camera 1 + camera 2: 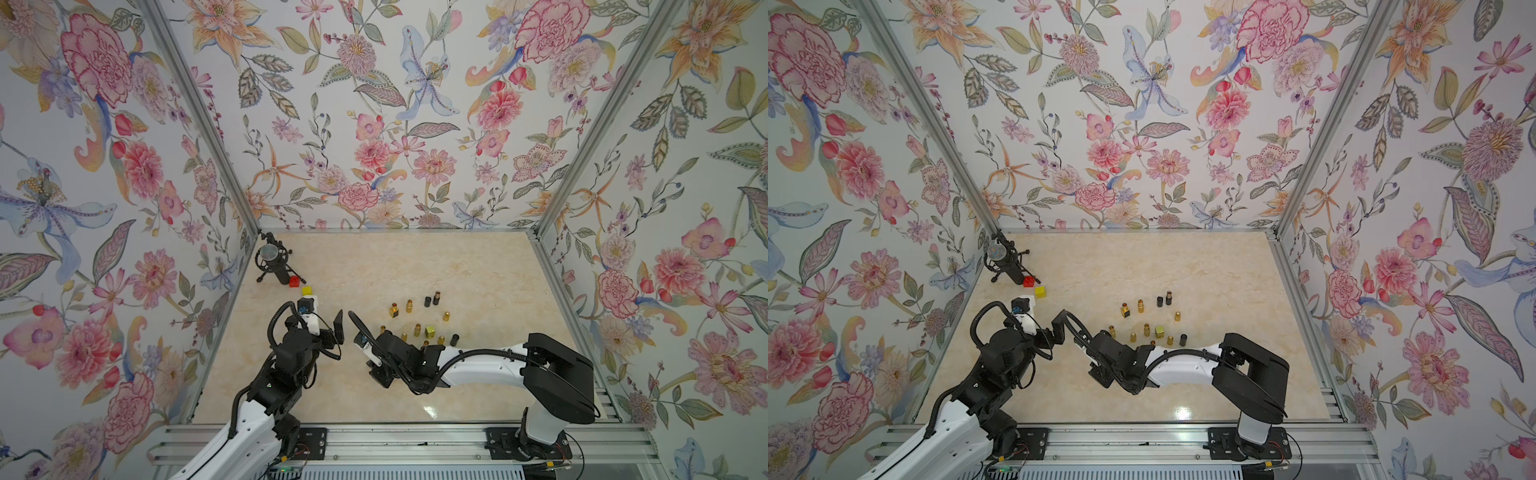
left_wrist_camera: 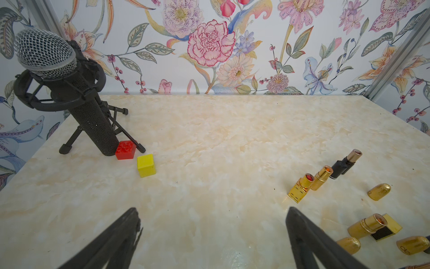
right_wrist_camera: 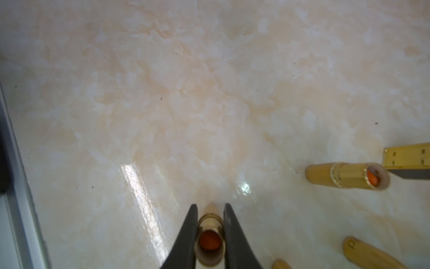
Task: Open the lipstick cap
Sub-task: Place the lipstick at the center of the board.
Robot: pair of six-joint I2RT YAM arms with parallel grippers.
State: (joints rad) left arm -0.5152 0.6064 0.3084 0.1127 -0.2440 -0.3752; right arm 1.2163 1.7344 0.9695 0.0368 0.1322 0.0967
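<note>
Very little can be read. In the left wrist view, at the lower right of the frame, a gold bullet-shaped lipstick cap [image 2: 413, 245] lying on the marbled cream worktop [image 2: 209, 139] bears small dark script that looks like "de", its end hidden. Higher up near the right edge, a second gold bullet-shaped cap [image 2: 378, 192] carries a small ring-like mark, not legible. In the right wrist view, a blurred gold cap [image 3: 372, 253] at the lower right shows a faint mark like "D" or "C".

Two robot arms: the left arm [image 1: 257, 432] and right arm [image 1: 478, 370] have white shells with black joints. Ribbed black cables [image 1: 482, 351] run along each. The left gripper [image 2: 212, 209] has thin, tapered black fingers [image 2: 302, 235].
</note>
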